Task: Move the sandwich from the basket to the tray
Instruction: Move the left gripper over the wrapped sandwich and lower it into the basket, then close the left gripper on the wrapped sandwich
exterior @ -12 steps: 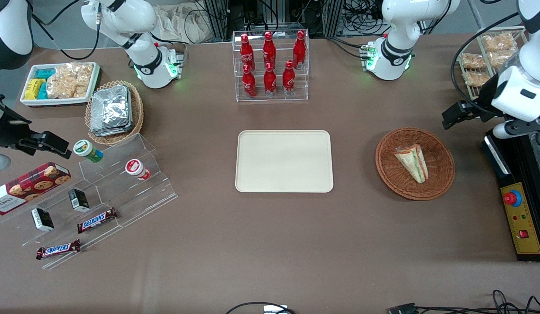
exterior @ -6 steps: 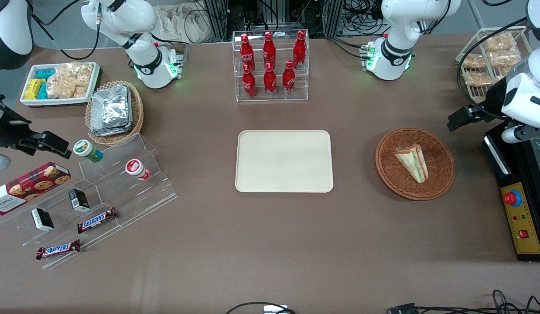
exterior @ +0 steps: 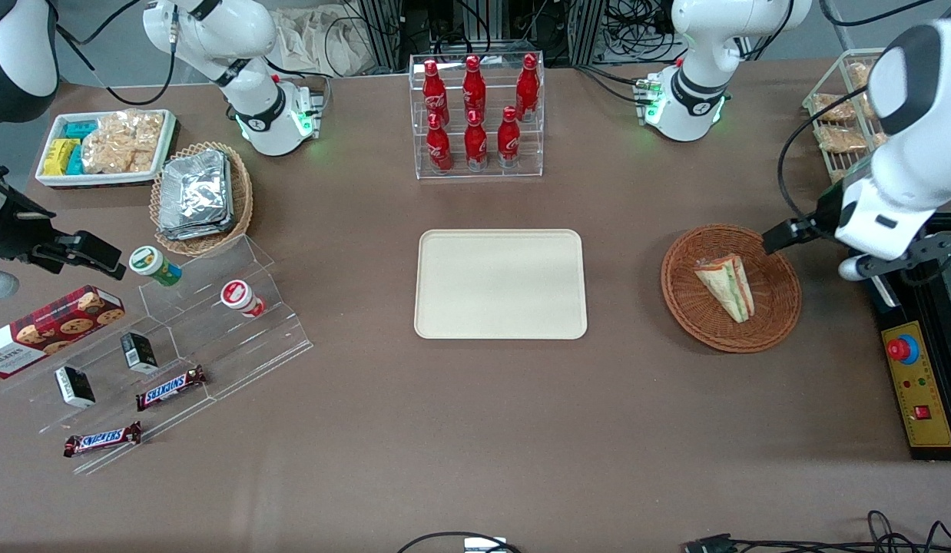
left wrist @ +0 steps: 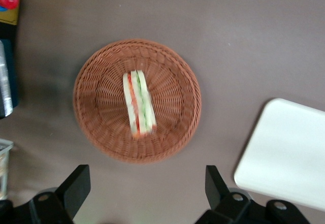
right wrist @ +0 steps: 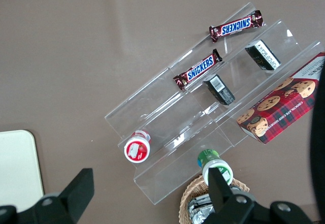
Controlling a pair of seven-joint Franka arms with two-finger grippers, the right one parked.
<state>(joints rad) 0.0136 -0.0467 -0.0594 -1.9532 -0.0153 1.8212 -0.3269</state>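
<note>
The sandwich (exterior: 726, 286), a pale wedge with green, red and orange layers, lies on its side in the round reddish-brown basket (exterior: 775, 315) toward the working arm's end of the table. The cream tray (exterior: 500, 284) sits bare at the table's middle. My left gripper (exterior: 783, 234) hangs high above the basket's rim on the working arm's side. In the left wrist view the gripper (left wrist: 146, 186) is open, its black fingers (left wrist: 76, 183) spread wide over bare table just outside the basket (left wrist: 101, 82), apart from the sandwich (left wrist: 138, 109). A corner of the tray (left wrist: 289, 153) shows beside the basket.
A control box with a red button (exterior: 903, 349) stands beside the basket at the table's end. A wire rack of snack bags (exterior: 840, 115) is farther from the camera. A clear rack of red bottles (exterior: 477, 115) stands past the tray. Snack displays (exterior: 176, 338) fill the parked arm's end.
The left arm has swung in from the table's end toward the basket. Its gripper now hangs over the basket's rim. The sandwich has not moved.
</note>
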